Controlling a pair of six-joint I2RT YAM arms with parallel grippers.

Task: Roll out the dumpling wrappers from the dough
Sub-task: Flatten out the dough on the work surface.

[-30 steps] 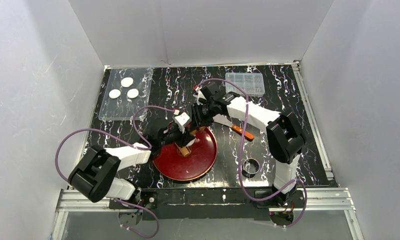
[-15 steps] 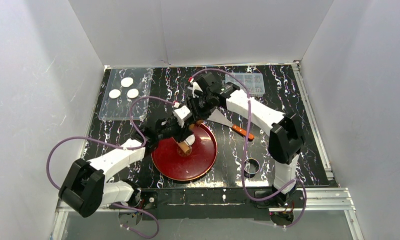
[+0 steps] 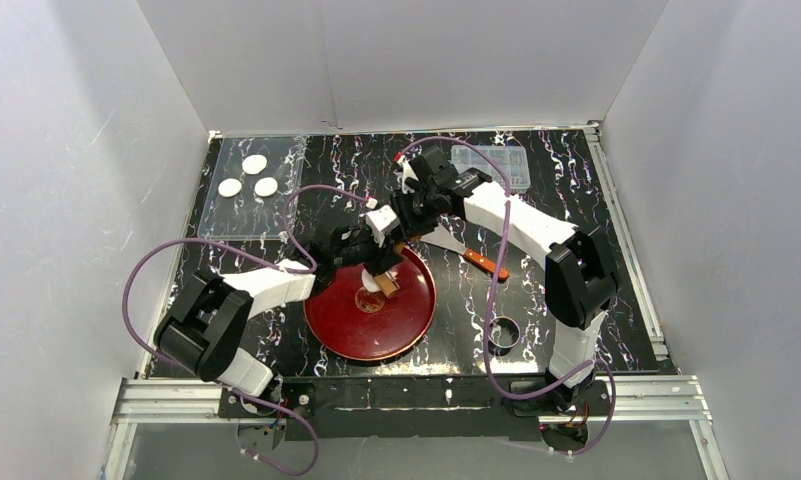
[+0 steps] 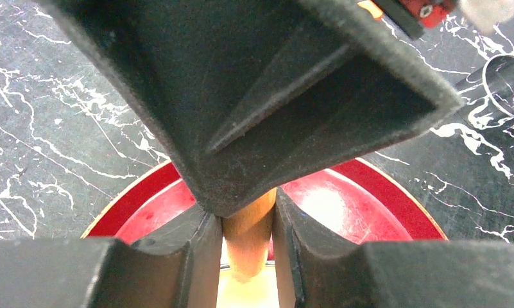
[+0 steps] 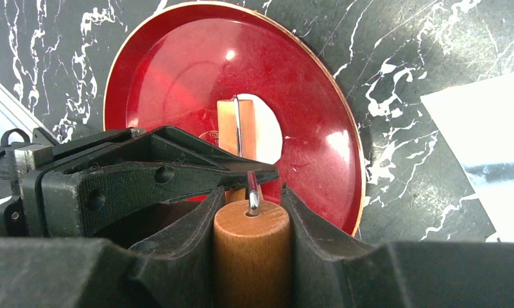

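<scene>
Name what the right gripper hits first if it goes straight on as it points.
Most likely the left gripper, whose black fingers cross just ahead of the right gripper; the red plate lies beyond. Depth is unclear.

White dough [image 5: 265, 131], red plate [image 5: 177, 77]

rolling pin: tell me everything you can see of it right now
The rolling pin is light brown wood, round in section, with a thin metal pin sticking out of one end. Only short wooden stretches show; the grippers hide the rest. The right gripper has its jaws shut on one stretch, the left gripper on another. It is held over the red plate, near the flattened white dough; whether they touch can't be told.
</scene>
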